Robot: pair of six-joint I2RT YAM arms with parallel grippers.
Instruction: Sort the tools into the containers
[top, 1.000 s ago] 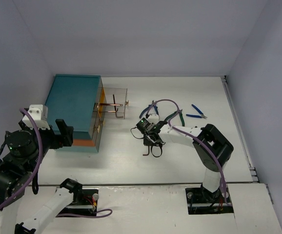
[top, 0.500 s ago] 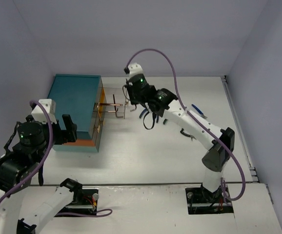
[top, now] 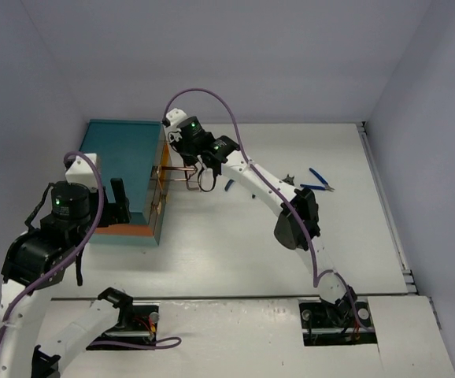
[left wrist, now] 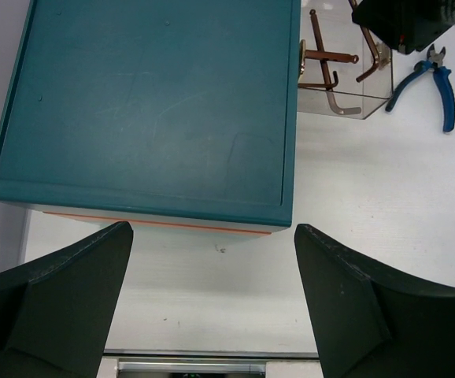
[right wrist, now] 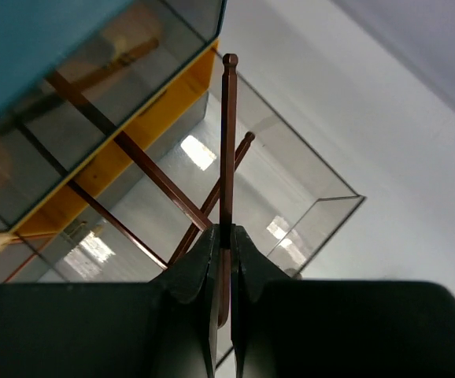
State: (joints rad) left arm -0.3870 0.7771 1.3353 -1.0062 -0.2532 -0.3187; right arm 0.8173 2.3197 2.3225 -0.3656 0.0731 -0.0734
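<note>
My right gripper is shut on a dark brown L-shaped hex key, held upright over the open clear drawer of the teal chest. In the right wrist view the drawer holds three other hex keys. My left gripper is open and empty above the table, just in front of the chest. The left wrist view also shows the drawer, its brass knob and blue-handled pliers.
Blue pliers lie at the right of the table, and green pliers show partly behind the right arm. The chest's orange band faces the near table edge. Grey walls close the back and sides.
My right arm has lifted the hex key from the middle of the table and carried it back left, over the open drawer. My left arm has shifted slightly right.
</note>
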